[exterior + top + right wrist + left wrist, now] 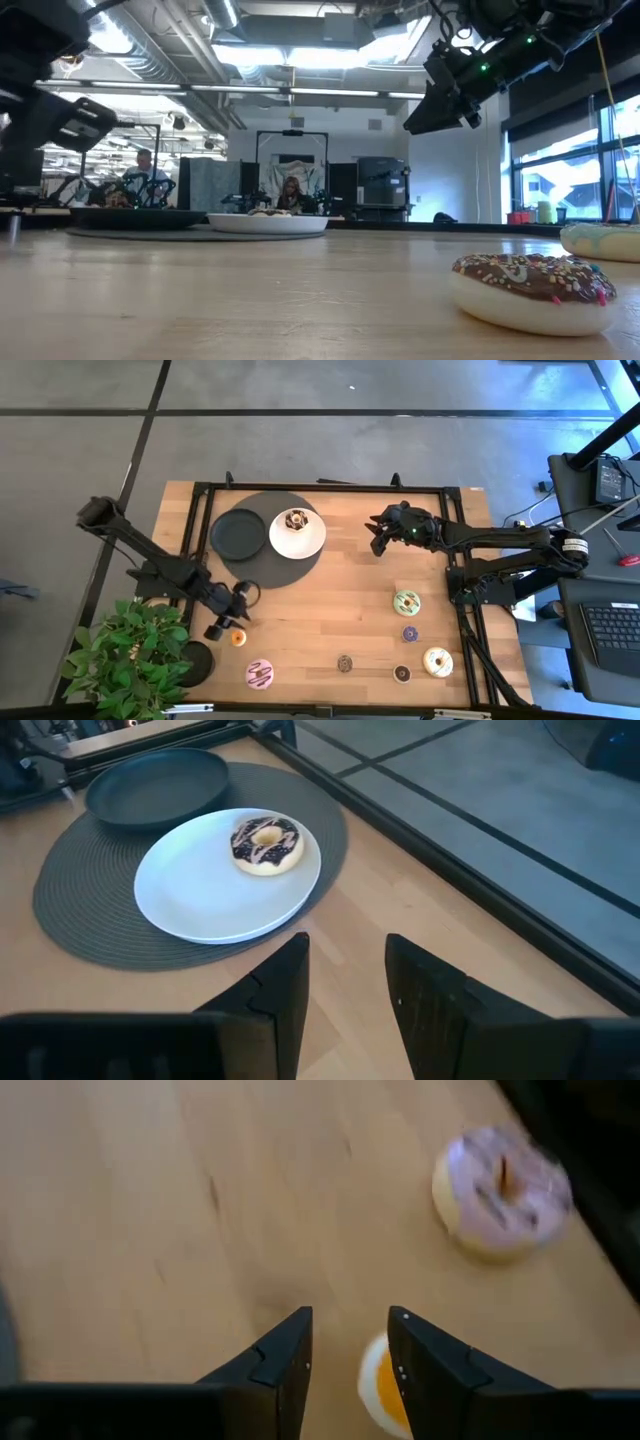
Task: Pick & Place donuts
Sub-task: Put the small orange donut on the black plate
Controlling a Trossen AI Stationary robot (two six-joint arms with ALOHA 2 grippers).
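Low view, nearest the lens: a chocolate-iced sprinkled donut (532, 290) lies flat at lower right, with a pale donut (603, 240) just behind it at the right edge. Both sit low and squat. They are judged light, rigid toy rings with glossy icing that may slip under the pads; pinching across the outer sides, or one finger through the hole against the rim, looks the safest hold.

High view, lower left: the left gripper (226, 628) hangs just beside the small orange donut (238, 639). In the left wrist view its fingers stand apart with nothing between them, and the orange donut (381, 1390) shows partly behind one finger, off-centre. A pink donut (260, 674) lies near, toward the bottom edge.

Lower right of the high view: a green donut (406, 602), a small purple donut (410, 633), a cream-yellow donut (437, 661), a small brown donut (402, 673) and another small dark one (345, 663), well apart.

Upper centre: the right gripper (381, 537) hovers above the wood, fingers spread and empty. Beyond it the white plate (190, 895) carries one chocolate-iced donut (266, 843), on a grey round mat (75, 920) beside a black dish (155, 785).
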